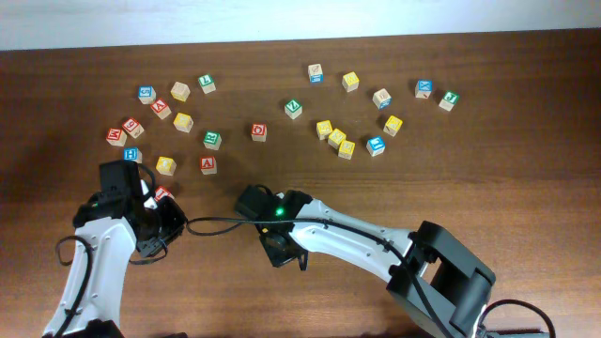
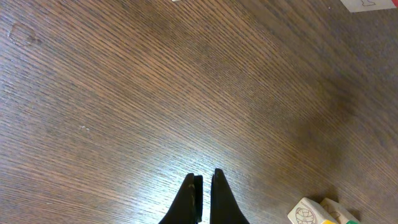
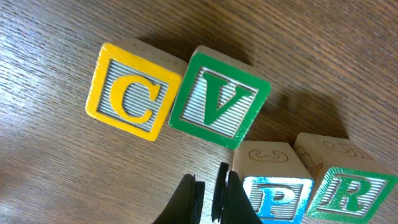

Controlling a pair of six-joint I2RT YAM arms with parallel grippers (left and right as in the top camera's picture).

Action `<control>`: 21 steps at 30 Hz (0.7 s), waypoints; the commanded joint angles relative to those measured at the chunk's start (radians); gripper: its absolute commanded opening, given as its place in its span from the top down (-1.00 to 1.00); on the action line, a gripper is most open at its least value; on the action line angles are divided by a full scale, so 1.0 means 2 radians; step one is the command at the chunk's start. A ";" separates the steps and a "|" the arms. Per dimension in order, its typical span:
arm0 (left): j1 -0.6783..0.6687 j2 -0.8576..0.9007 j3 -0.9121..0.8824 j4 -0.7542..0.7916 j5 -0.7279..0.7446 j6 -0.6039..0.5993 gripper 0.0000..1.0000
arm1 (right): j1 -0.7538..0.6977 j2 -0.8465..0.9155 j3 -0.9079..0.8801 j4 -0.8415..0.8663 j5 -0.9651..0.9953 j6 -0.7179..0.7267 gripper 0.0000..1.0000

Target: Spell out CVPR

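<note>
In the right wrist view four letter blocks lie on the wooden table: a yellow C point(image 3: 129, 93) touching a green V point(image 3: 217, 99), then, lower right, a blue P point(image 3: 277, 193) and a green R point(image 3: 348, 193) side by side. The P and R sit lower than the C and V, so the row is stepped. My right gripper point(image 3: 210, 186) is shut and empty, just left of the P and below the V. In the overhead view it point(image 1: 282, 249) covers these blocks. My left gripper point(image 2: 206, 186) is shut and empty over bare wood, at the lower left of the table point(image 1: 160, 228).
Several loose letter blocks lie scattered across the back of the table, one group at the left point(image 1: 183, 121) and one at the right point(image 1: 336, 137). A red block point(image 1: 162, 193) lies close to my left arm. A pale block point(image 2: 308, 213) shows at the left wrist view's lower right.
</note>
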 commanded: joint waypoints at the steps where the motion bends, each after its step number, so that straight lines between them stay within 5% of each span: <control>1: -0.001 -0.006 0.004 0.000 0.000 0.008 1.00 | -0.005 -0.005 0.023 0.001 0.006 0.018 0.92; 5: -0.001 -0.006 0.003 -0.011 0.008 0.012 1.00 | -0.063 -0.005 0.089 -0.072 -0.005 0.032 0.92; 9: -0.001 -0.006 0.003 -0.009 0.010 0.014 1.00 | -0.113 -0.005 0.114 -0.163 -0.135 -0.049 0.92; 11: -0.001 -0.006 0.003 -0.007 0.010 0.014 1.00 | -0.106 -0.005 0.103 -0.205 -0.121 -0.049 0.91; 21: -0.001 -0.006 0.003 -0.003 0.010 0.014 1.00 | -0.075 -0.005 -0.026 -0.098 -0.118 0.004 0.92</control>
